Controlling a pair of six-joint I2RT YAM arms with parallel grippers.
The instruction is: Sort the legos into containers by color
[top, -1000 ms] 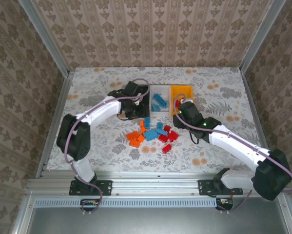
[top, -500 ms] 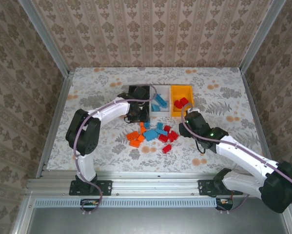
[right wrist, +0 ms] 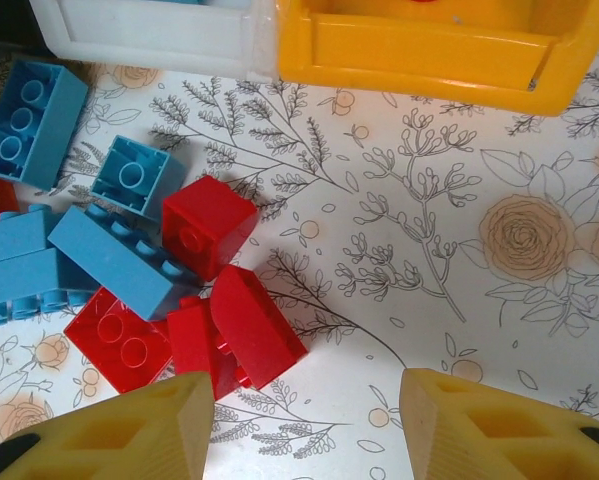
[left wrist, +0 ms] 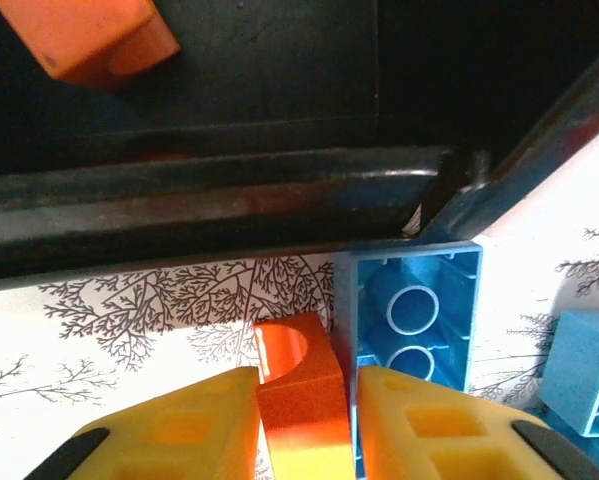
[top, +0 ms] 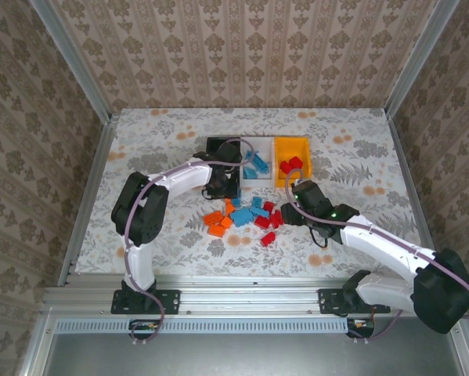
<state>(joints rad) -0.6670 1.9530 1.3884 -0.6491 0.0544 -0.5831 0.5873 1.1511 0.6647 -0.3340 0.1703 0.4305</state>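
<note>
My left gripper (left wrist: pixel 307 388) is shut on a small orange brick (left wrist: pixel 294 350) just outside the near wall of the black bin (left wrist: pixel 229 190), which holds another orange brick (left wrist: pixel 94 40). A blue brick (left wrist: pixel 414 320) lies against the held one. My right gripper (right wrist: pixel 304 385) hangs open over the table, a curved red brick (right wrist: pixel 254 325) just left of its gap. From above, the black bin (top: pixel 215 145), white bin (top: pixel 259 145) and yellow-orange bin (top: pixel 294 142) stand in a row, with mixed orange (top: pixel 216 222), blue (top: pixel 246 213) and red legos (top: pixel 269 221) piled in front.
The white bin holds blue bricks (top: pixel 255 166) and the yellow-orange bin holds red ones (top: pixel 290 165). More red bricks (right wrist: pixel 207 225) and blue bricks (right wrist: pixel 109 260) crowd the left of the right wrist view. Bare tablecloth (right wrist: pixel 459 300) lies to the right.
My right gripper has pulled back from the yellow-orange bin toward the red bricks in the pile. My left arm's elbow swung right, and its gripper edged to the black bin's near wall.
</note>
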